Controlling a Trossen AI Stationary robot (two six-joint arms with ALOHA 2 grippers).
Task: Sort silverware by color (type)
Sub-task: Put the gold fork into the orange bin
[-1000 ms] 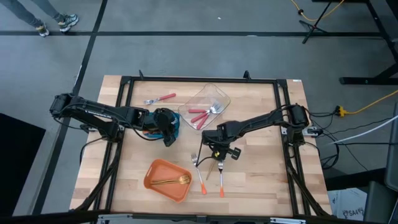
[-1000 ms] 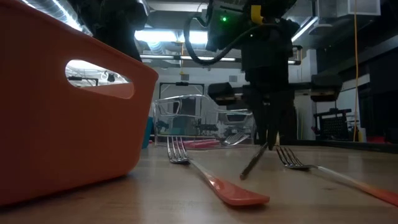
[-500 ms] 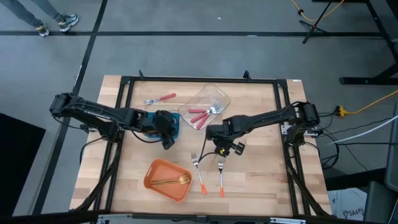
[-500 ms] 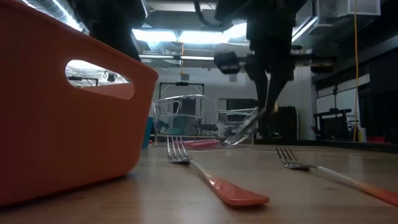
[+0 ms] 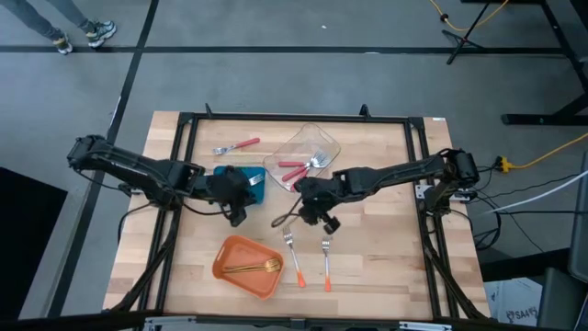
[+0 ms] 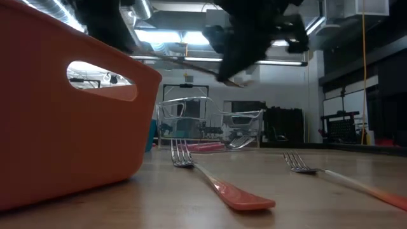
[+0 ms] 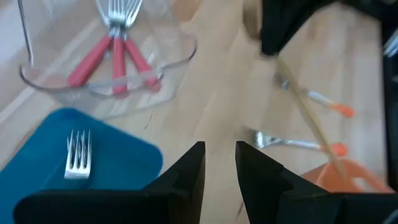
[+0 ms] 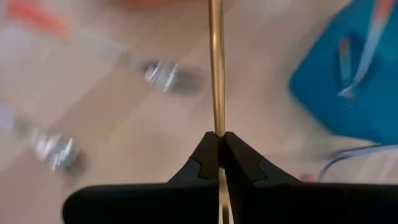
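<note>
Near the middle of the wooden table [image 5: 386, 257], your right gripper [image 5: 300, 198] hangs above the surface with its jaws pressed onto the thin gold fork [image 5: 284, 219], which sticks out from the fingertips toward the near left and touches nothing else; in the right wrist view its gold shaft [image 8: 216, 68] runs straight out from between the closed dark fingers [image 8: 200, 163]. Just near of that gripper, two silver forks with orange handles [image 5: 294, 255] lie side by side on the wood, tines pointing far. To their left you see the orange plastic basket [image 5: 235, 254] with gold forks [image 5: 254, 268] lying inside it. On the far side, the clear plastic container [image 5: 317, 142] holds several silver forks with red handles [image 5: 296, 169], and one more red-handled fork [image 5: 237, 145] lies alone on the table to the left of that container. Your left gripper [image 5: 237, 196] sits left of centre, just beside the blue plastic container [image 5: 254, 176], with its jaws slightly spread and nothing between them. In the left wrist view a silver fork head [image 7: 78, 155] rests in the blue container.
</note>
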